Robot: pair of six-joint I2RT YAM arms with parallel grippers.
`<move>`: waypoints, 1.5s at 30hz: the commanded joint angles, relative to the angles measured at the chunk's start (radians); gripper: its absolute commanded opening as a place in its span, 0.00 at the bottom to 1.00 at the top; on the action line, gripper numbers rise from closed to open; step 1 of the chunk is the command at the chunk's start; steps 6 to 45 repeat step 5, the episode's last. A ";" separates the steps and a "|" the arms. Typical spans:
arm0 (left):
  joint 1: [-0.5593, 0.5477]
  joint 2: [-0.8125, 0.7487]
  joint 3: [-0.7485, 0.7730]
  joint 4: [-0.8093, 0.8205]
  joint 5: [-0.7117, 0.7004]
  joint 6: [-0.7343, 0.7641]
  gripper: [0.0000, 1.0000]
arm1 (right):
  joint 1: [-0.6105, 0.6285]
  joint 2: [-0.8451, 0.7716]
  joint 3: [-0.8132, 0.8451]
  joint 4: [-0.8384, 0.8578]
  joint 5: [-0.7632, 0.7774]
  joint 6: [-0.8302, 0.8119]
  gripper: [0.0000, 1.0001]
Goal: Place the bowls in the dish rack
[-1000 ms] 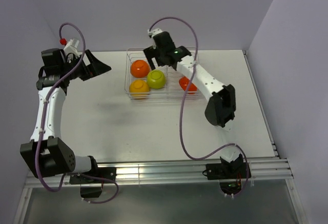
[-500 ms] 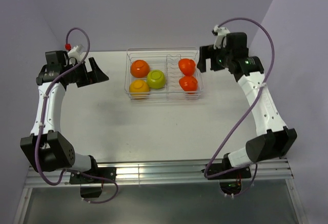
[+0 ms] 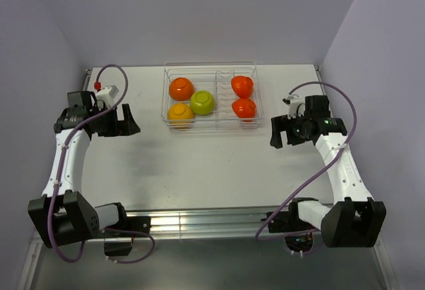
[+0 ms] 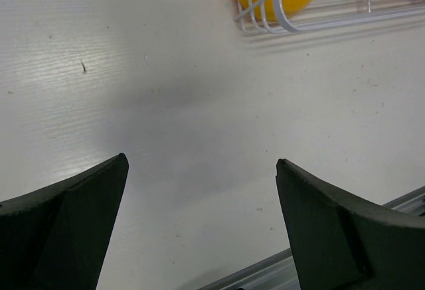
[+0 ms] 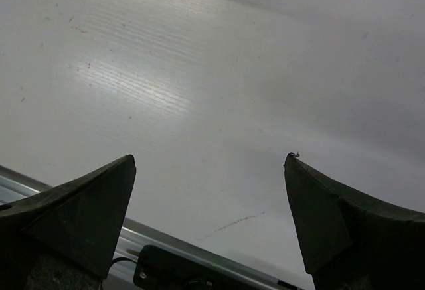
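2 arms bend outward, elbows low, 1 on each side. The left pincer (image 3: 125,120) and right pincer (image 3: 276,133) hover with jaws spread wide, holding nothing.

A white table (image 3: 199,164) fills the middle of the frame. A ribbed metal rail (image 3: 212,220) borders its lower edge, and lilac walls (image 3: 199,11) rise across the top.

The left arm (image 3: 63,150) and right arm (image 3: 342,170) have glossy white tubular links between chunky black joint housings. A thin mauve cable (image 3: 114,66) loops along each. A small red cap (image 3: 97,85) tops the left wrist; a green light (image 3: 327,123) glows on the right. The left gripper (image 4: 200,162) and right gripper (image 5: 209,157) bear matte black wedge-shaped fingers (image 5: 73,210).
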 commanded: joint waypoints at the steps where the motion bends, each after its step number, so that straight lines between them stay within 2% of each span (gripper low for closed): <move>1: -0.006 -0.041 -0.021 0.050 -0.048 0.041 1.00 | -0.012 -0.030 -0.009 0.031 -0.028 -0.019 1.00; 45: -0.009 -0.020 -0.012 0.057 -0.067 0.016 0.99 | -0.015 -0.006 0.012 0.031 -0.048 -0.004 1.00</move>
